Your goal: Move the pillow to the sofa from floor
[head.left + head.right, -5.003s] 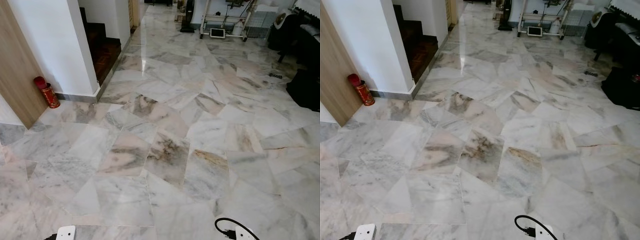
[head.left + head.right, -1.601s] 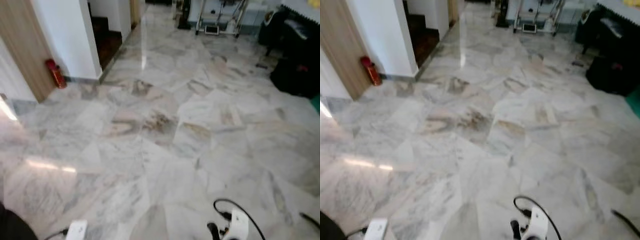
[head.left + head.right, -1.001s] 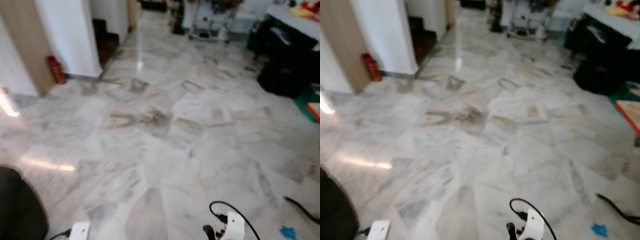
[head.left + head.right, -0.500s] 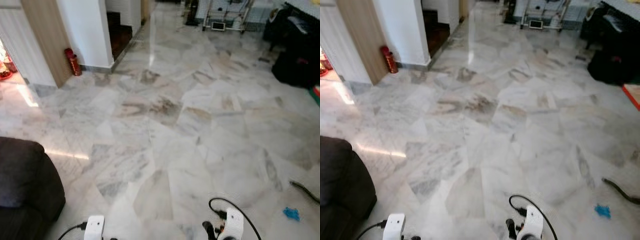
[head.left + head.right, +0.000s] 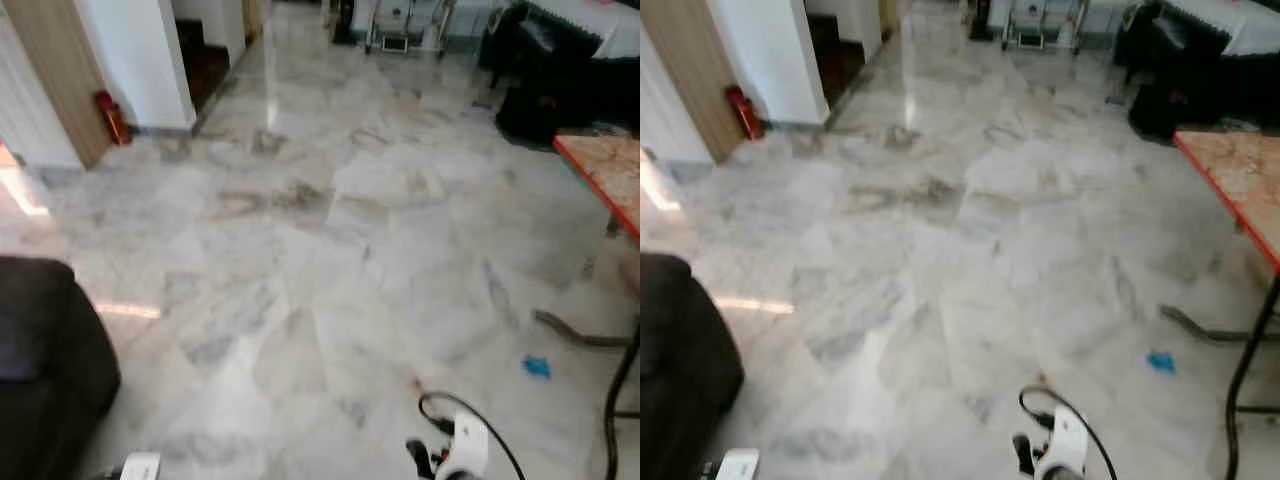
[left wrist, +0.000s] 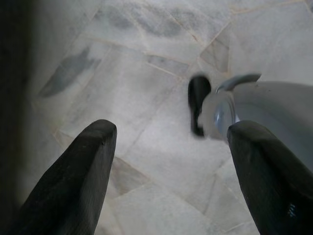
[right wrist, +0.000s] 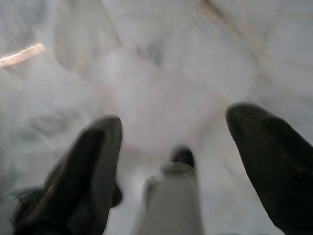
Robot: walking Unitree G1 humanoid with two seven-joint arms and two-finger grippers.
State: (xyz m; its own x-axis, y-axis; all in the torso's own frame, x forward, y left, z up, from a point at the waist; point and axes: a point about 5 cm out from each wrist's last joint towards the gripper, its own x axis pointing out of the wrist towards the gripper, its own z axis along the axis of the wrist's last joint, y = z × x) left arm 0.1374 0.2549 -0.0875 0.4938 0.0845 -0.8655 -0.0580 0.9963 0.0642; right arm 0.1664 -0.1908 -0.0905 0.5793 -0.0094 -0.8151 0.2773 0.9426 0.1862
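glossy marble floor (image 5: pixel 330 250), orange-edged table (image 5: pixel 605 170) right.

Nothing I can actually read from here. The red canister (image 5: pixel 112 117) by the wall corner might carry a label, but it's too small and soft for me to make out any lettering. The cart (image 5: pixel 1040 25) at the far end of the marble floor (image 5: pixel 330 250) has a small framed panel low down, and that's just a blur too. No brand marks or numbers that I can see on the orange-edged surface (image 5: pixel 1240 180), and both wrist views are too smeared.
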